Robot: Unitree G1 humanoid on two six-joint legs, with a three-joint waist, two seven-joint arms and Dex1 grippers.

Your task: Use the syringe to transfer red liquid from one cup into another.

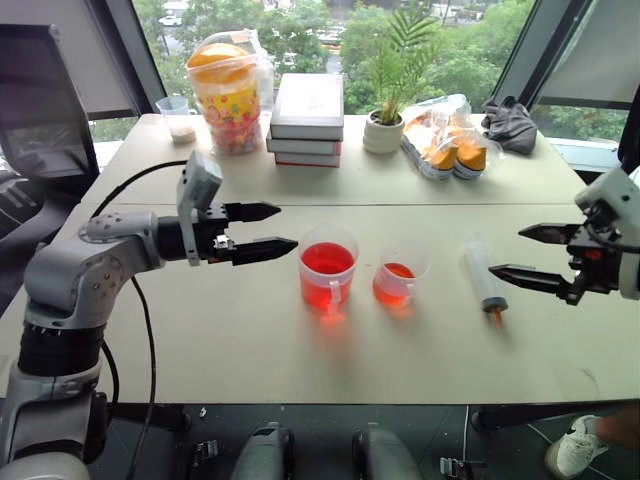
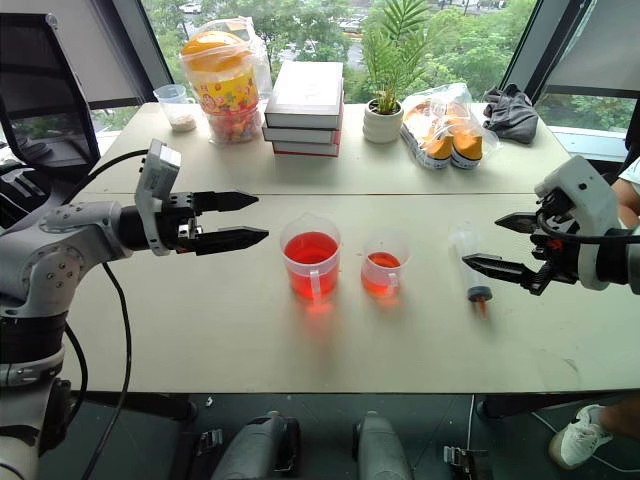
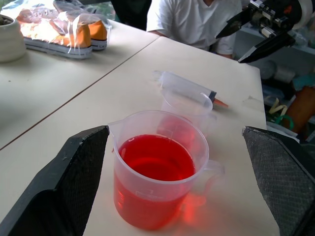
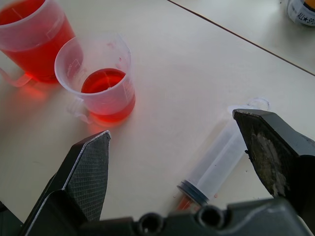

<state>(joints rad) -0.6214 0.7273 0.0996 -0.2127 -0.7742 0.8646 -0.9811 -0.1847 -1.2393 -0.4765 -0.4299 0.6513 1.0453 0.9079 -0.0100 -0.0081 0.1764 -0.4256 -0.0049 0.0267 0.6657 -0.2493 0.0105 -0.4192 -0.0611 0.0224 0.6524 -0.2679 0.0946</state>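
Note:
The larger handled cup [image 1: 327,270] stands mid-table, about half full of red liquid [image 1: 326,262]. Just right of it is the smaller cup [image 1: 397,280] with a shallow red layer. The clear syringe [image 1: 483,275] lies flat on the table further right, its orange tip toward the front edge. My left gripper [image 1: 288,227] hovers open and level just left of the larger cup, pointing at it. My right gripper [image 1: 505,251] hangs open above and just right of the syringe [image 4: 216,162], holding nothing.
Along the back of the table stand a small clear cup with white contents [image 1: 179,118], a colourful snack jar [image 1: 230,95], stacked books [image 1: 308,118], a potted plant [image 1: 383,130], bagged shoes [image 1: 447,140] and a dark cloth [image 1: 510,125]. A person in a white shirt [image 3: 197,22] sits beyond the right edge.

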